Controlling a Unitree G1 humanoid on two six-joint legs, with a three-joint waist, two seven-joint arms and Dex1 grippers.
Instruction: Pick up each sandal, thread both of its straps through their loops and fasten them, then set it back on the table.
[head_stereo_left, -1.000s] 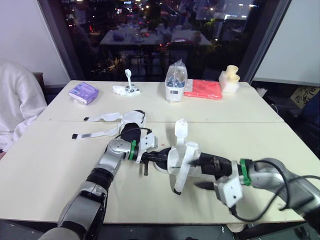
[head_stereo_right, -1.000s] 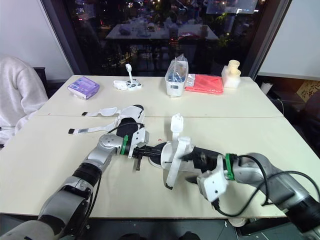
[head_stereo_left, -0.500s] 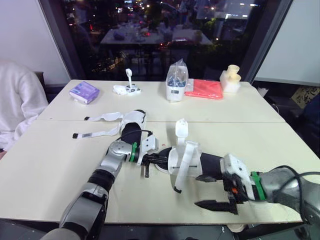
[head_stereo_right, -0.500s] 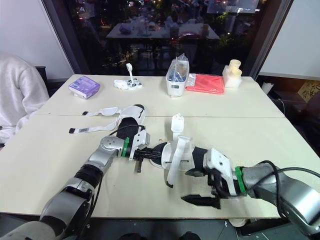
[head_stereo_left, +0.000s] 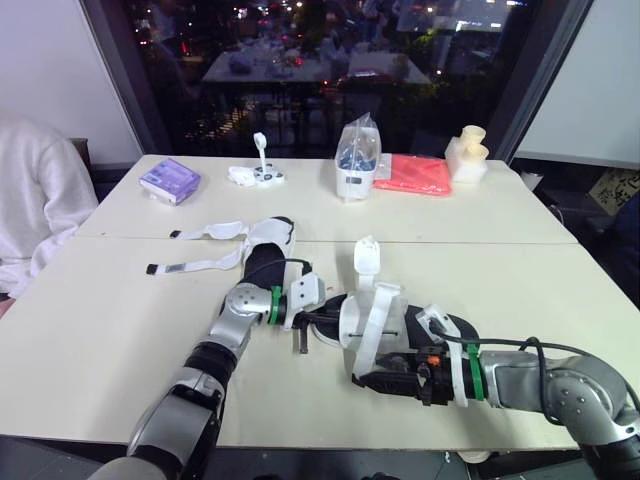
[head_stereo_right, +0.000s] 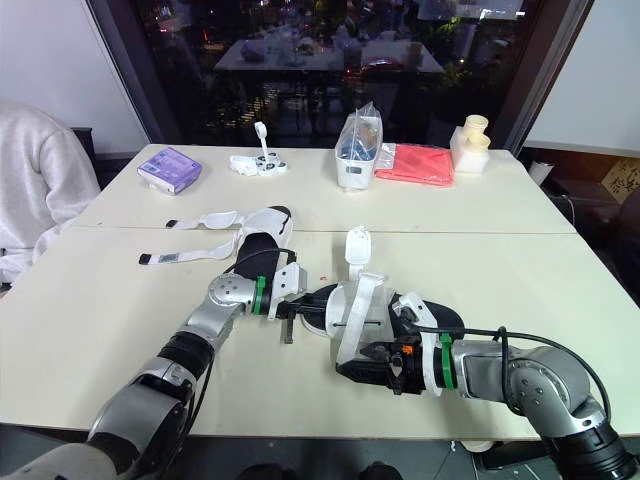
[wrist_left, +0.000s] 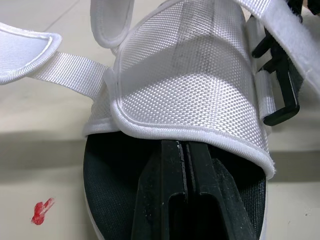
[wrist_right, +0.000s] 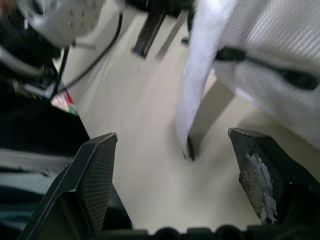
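While reaching in from the left, has the left gripper (wrist_left: 183, 150) slid under the white upper of the sandal (head_stereo_left: 380, 310), fingers (wrist_left: 170, 200) pressed together flat on the black footbed, nothing seen between them. Finds that sandal near the middle of the tabletop (head_stereo_left: 110, 340), just on the near side of the seam, with an upright strap (head_stereo_left: 365, 258) at its far side and a hanging strap (head_stereo_left: 368, 342) drooping over the near side, tip close to the surface. Holds the right gripper (head_stereo_left: 375, 381) low on the near side of the sandal, spread wide, one finger on either side of the hanging strap's end, touching neither strap nor sole. Sits close to the near edge there, with little room behind. Shows bare surface from the sandal out to the right edge, and more to the near left beside the left arm. Has the second sandal (head_stereo_left: 268, 240) just far-left of the left gripper, straps splayed leftward. Lines the far edge with a purple box (head_stereo_left: 166, 181), a white tub (head_stereo_left: 354, 180), a red cloth (head_stereo_left: 414, 176) and a cream block (head_stereo_left: 467, 155), well apart from both grippers. Meets a person's white sleeve (head_stereo_left: 30, 215) at the left edge.
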